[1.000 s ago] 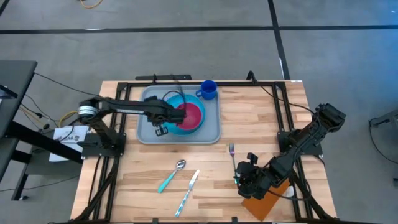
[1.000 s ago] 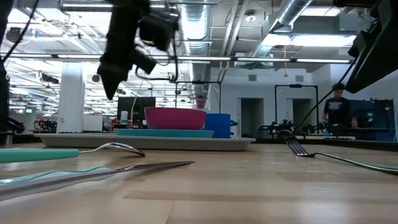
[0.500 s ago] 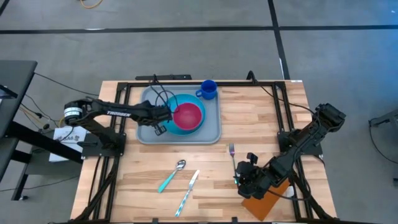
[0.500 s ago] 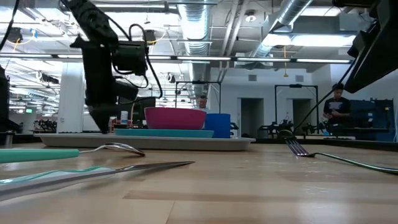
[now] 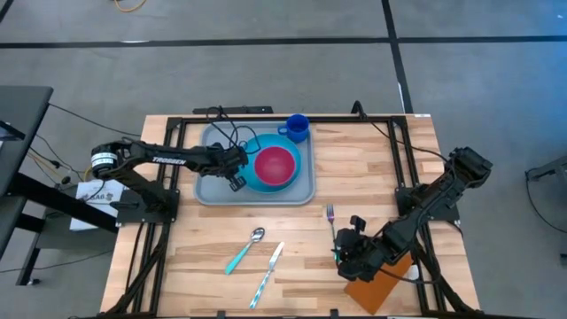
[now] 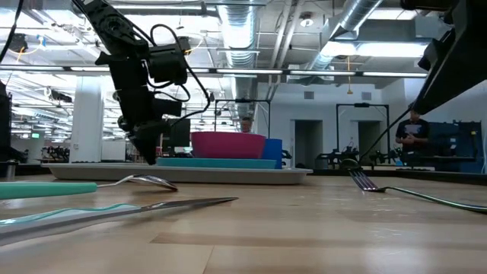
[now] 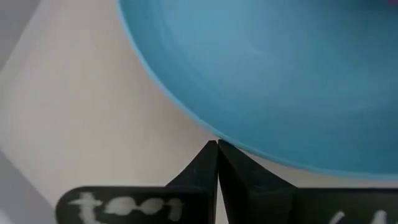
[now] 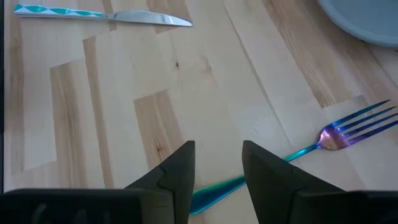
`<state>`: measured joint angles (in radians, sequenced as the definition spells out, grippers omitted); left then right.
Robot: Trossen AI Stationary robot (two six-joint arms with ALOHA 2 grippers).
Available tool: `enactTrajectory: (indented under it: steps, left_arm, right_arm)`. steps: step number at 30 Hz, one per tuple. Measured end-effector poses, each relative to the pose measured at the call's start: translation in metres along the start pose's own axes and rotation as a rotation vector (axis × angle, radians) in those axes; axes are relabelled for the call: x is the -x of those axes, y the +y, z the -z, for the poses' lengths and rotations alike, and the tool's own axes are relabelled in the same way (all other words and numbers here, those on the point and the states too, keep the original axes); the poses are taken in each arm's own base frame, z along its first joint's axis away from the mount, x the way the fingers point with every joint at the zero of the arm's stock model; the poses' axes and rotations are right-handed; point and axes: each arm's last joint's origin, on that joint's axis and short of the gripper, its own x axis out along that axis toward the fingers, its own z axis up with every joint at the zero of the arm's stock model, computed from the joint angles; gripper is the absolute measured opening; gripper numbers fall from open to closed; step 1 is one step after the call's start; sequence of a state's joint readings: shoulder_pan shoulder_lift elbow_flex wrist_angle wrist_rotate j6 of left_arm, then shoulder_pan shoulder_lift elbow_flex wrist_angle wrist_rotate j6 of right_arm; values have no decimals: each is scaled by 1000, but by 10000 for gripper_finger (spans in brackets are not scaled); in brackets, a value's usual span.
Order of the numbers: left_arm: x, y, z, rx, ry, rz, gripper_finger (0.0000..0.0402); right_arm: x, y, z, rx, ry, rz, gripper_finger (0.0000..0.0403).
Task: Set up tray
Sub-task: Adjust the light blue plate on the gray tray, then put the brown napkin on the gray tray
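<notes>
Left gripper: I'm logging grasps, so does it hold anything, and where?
Nothing. The left gripper is shut and empty, its tips at the plate edge over the tray.

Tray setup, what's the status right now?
Left gripper shut at round blue plate on grey-blue plastic tray. Right gripper open over fork handle. Nothing blocking.

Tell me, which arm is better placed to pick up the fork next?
The right arm, probably. The right gripper hangs open directly over the fork handle on the table's right side. The left gripper is shut, down in the tray beside the blue plate, farther away.
</notes>
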<state>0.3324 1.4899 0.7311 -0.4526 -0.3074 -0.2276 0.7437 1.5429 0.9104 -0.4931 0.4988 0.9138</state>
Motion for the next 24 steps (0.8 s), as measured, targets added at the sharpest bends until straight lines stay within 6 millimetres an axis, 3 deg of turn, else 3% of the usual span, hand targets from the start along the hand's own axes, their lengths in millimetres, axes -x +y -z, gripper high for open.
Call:
enactTrajectory:
  steps: [16, 21, 24]
  left_arm:
    - [7, -19, 4, -27, 7, 75, 0]
    - [25, -28, 10, -72, 114, -31, 0]
    - [50, -35, 3, -111, 52, -118, 0]
  right_arm:
    - [0, 0, 0, 5, 0, 0, 124]
    - [0, 0, 0, -47, -3, 2, 124]
    - [0, -1, 2, -159, 33, -6, 124]
